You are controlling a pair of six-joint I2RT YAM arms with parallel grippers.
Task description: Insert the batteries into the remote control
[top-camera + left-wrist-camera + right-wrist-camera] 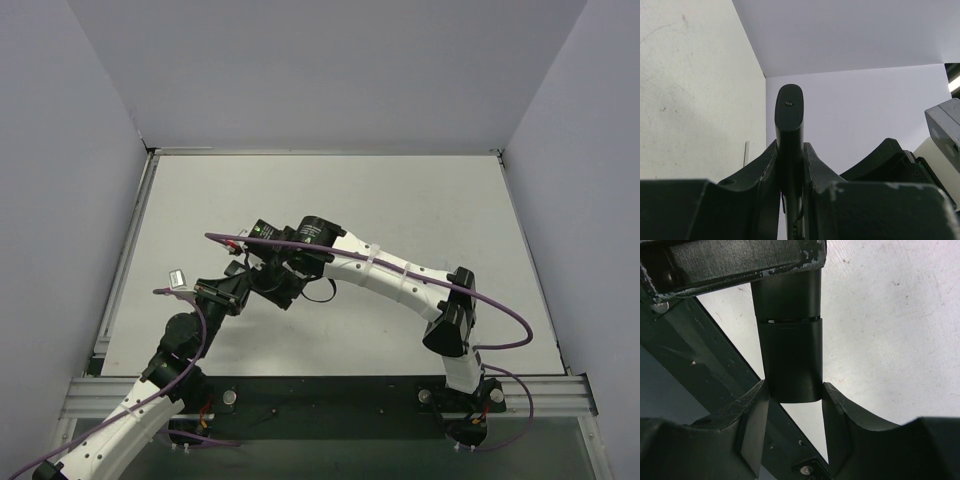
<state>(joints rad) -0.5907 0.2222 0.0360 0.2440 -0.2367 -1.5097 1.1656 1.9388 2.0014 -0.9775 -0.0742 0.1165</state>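
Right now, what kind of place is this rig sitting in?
Likely a lab data-collection cell: a white table boxed in by plain walls, with the left arm and right arm bolted to an aluminium rail at its near edge.

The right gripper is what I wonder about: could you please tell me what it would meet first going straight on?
The remote, whose near end sits between its jaws; further along, probably the left gripper holding the far end.
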